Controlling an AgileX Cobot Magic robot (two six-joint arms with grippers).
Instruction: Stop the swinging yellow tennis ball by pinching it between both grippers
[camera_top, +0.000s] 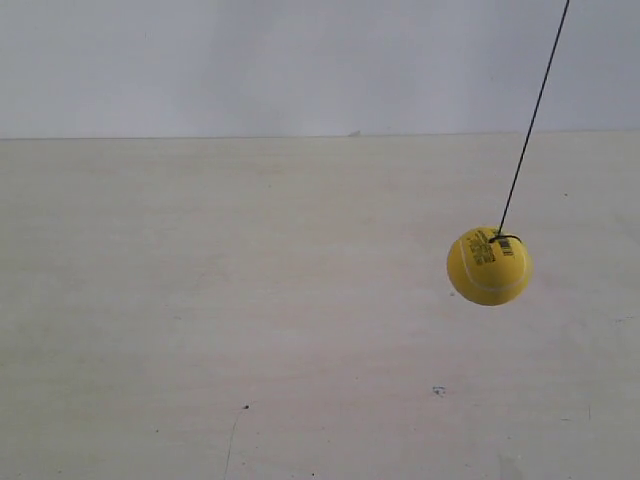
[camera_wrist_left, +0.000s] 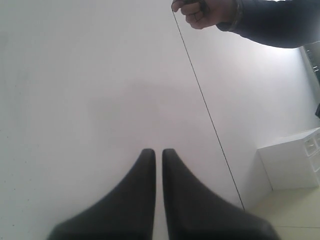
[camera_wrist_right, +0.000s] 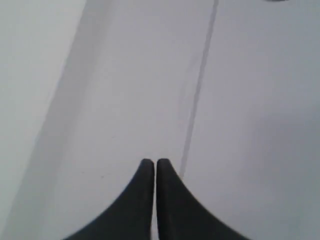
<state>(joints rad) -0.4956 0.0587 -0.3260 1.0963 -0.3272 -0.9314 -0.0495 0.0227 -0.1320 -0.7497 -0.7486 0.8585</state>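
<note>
Above the pale table (camera_top: 200, 300) only the exterior view shows the ball (camera_top: 489, 265); only past my left gripper (camera_wrist_left: 158, 151), fingers together like the right gripper (camera_wrist_right: 151, 161), a hand (camera_wrist_left: 202, 11) holds its string (camera_wrist_left: 207, 107).

Dark print on yellow tennis ball (camera_top: 489, 266): too small, illegible.

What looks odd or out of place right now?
Nothing damaged. The yellow tennis ball hangs at the exterior view's right on a slanted string, which a person's hand holds in the left wrist view.
</note>
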